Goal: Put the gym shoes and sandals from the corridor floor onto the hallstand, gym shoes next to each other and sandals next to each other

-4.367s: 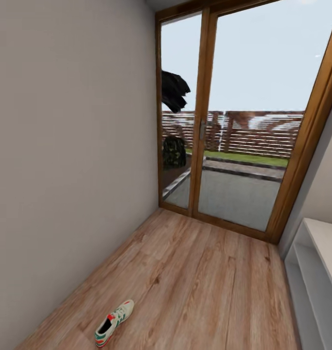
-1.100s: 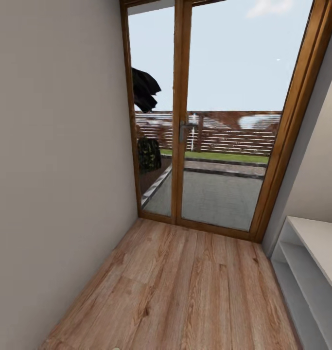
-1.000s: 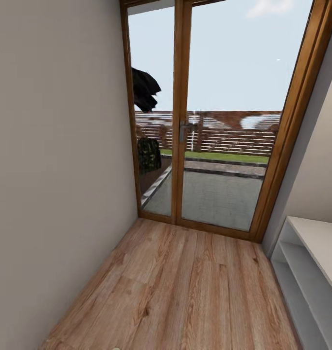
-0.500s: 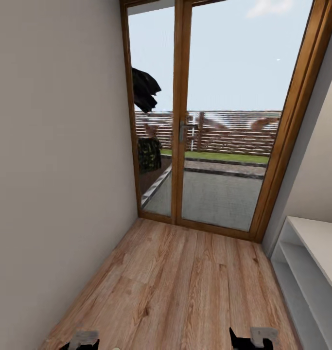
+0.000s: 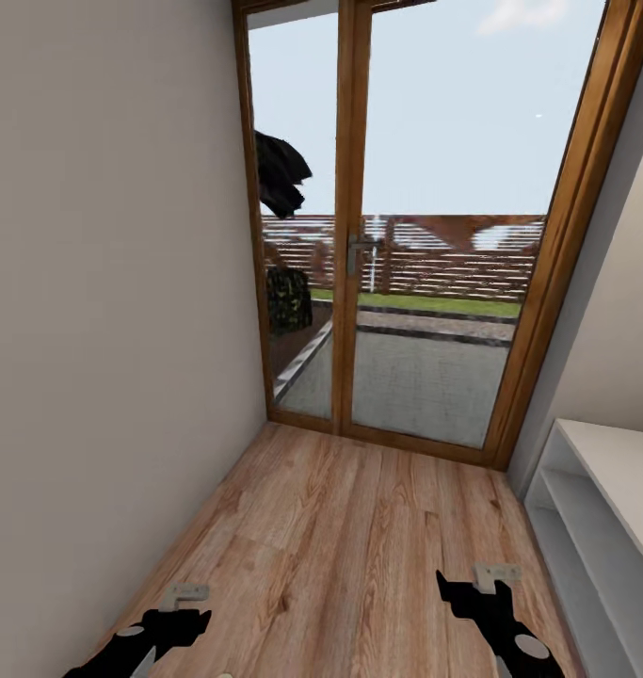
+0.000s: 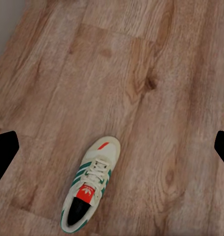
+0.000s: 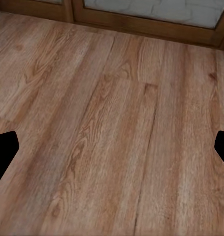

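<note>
**One sneaker on the floor, both claws spread**

Where the corridor ends at a glazed wooden door (image 5: 396, 235), the plank floor (image 5: 359, 546) runs between a bare wall (image 5: 104, 330) and the white rack (image 5: 594, 527) at the right. Low in the head view, the left claw (image 5: 184, 603) and right claw (image 5: 472, 584) hang over the boards, each released and holding nothing. A cream sneaker (image 6: 89, 184) lies on the floor under the left claw, untouched.

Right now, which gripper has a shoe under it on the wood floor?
The left gripper: a cream-white, green-striped gym shoe lies below it; the right gripper faces bare planks.
</note>
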